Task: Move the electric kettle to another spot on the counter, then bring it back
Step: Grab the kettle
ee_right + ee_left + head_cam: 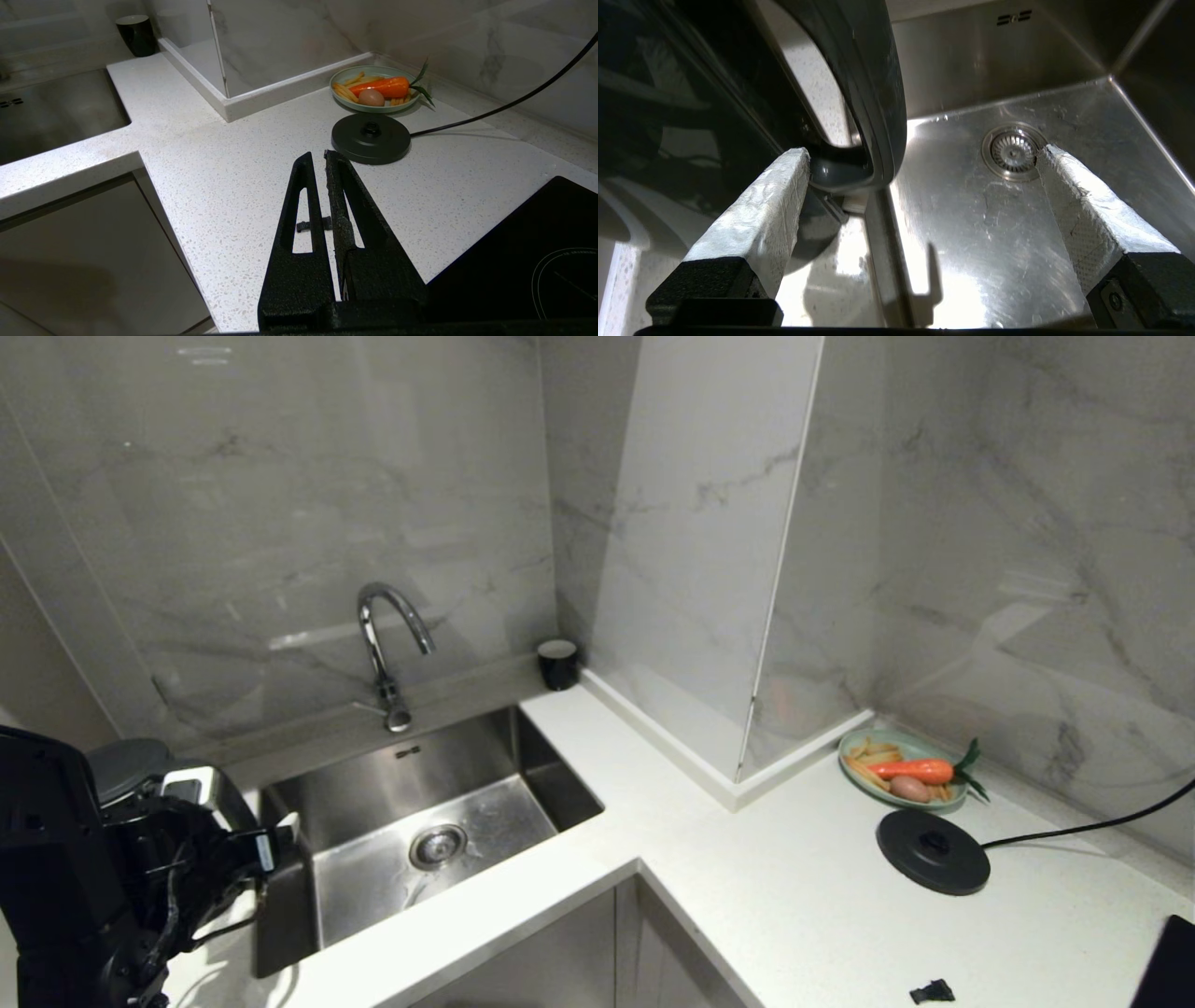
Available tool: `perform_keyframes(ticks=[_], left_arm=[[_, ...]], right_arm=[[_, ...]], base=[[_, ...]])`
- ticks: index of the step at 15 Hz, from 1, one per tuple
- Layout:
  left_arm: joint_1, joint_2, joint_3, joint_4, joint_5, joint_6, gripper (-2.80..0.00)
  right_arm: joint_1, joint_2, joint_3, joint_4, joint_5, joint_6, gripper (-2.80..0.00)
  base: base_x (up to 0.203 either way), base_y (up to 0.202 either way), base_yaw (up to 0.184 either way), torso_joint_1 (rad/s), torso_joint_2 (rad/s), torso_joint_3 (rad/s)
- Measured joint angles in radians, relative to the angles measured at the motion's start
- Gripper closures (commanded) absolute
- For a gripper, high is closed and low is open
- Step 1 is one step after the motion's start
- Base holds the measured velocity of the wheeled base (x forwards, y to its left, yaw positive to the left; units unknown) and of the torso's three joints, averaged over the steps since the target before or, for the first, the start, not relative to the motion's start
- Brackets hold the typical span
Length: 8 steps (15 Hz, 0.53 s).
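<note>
Head view: white speckled desk (803, 896) wraps a steel sink (411, 831), marble walls behind. Electric kettle (714, 93) stands on desk left of sink; left pincer (920, 156) wide, straddling its handle. Right pincer (317, 161) narrow, empty.

Kettle (714, 84), glossy black w/ black loop handle (873, 93), stands upright on white speckled surface (803, 896) at sink's left edge, far from its base disc; surface is L-shaped stone, thick edge, over grey cabinet doors.
</note>
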Motion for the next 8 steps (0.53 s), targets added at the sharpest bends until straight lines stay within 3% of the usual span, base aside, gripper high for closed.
perform_keyframes(ticks=[8], left_arm=[[0.000, 0.027, -0.072, 0.000, -0.005, 0.000, -2.80]], right_arm=[[0.000, 0.000, 0.000, 0.000, 0.000, 0.000, 0.00]], base=[[0.000, 0.000, 0.000, 0.000, 0.00, 0.000]])
